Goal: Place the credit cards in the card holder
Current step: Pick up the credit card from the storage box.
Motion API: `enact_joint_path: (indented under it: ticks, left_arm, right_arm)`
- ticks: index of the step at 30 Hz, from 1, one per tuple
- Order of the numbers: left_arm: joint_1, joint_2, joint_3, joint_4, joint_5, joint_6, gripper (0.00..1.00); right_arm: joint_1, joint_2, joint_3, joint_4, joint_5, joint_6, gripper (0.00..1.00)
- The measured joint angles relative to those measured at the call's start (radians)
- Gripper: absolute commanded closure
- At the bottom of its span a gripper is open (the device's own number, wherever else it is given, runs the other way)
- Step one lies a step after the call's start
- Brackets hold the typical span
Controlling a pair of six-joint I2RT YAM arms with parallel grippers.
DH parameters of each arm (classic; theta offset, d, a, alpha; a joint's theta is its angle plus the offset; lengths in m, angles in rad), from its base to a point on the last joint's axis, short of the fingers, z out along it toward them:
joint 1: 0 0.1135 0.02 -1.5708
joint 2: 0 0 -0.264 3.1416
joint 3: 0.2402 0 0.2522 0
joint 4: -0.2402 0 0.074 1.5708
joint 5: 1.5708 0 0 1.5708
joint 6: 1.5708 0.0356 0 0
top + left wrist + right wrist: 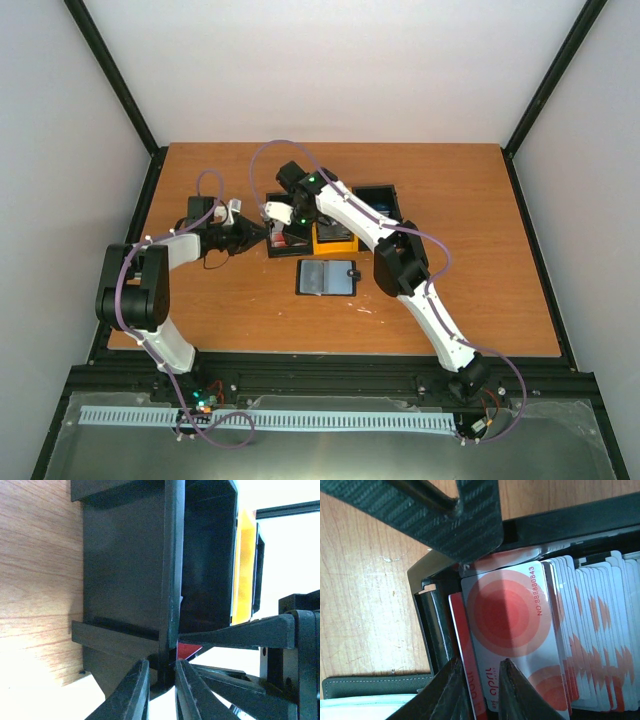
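Several credit cards [505,610], white with red round blotches, stand packed in a black bin [283,238]. In front of them is a red-edged card [462,645]. My right gripper [480,665] reaches into this bin [432,630], jaws a little open, with the red-edged card and the corner of the front white card between its fingertips. My left gripper [161,664] is shut on the bin's left wall [167,605]; a red card corner [187,651] shows just behind it. The card holder [328,277] lies open on the table, pale lining up, in front of the bins; its edge [370,685] shows in the right wrist view.
A yellow bin [335,240] sits right of the card bin, and another black bin [378,200] lies beyond that. The yellow bin [243,565] shows past the black one in the left wrist view. Both arms crowd the bins at the table's middle back.
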State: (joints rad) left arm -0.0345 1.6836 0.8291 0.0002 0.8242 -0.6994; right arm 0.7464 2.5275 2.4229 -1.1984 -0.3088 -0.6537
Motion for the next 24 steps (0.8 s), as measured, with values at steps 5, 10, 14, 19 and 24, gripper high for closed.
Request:
enact_joint_path:
  ticks: [5,10,14,19,24]
  left_arm:
    - [0.000,0.000,0.000,0.000,0.000,0.000,0.84]
    - [0.000,0.000,0.000,0.000,-0.001,0.000,0.84]
    - [0.000,0.000,0.000,-0.001,-0.001,0.000,0.84]
    - [0.000,0.000,0.000,-0.001,-0.002,0.000,0.84]
    - [0.000,-0.014,0.000,-0.014,-0.024,0.001,0.84]
  right_arm:
    - [0.000,0.000,0.006,0.009,0.003,0.000,0.78]
    - [0.000,0.016,0.011,0.013,0.004,0.000,0.81]
    - [0.000,0.031,0.011,0.019,0.005,0.000,0.87]
    - [0.000,0.031,0.011,0.024,0.005,-0.002,0.97]
    - [0.001,0.029,0.011,0.036,0.005,-0.004,0.97]
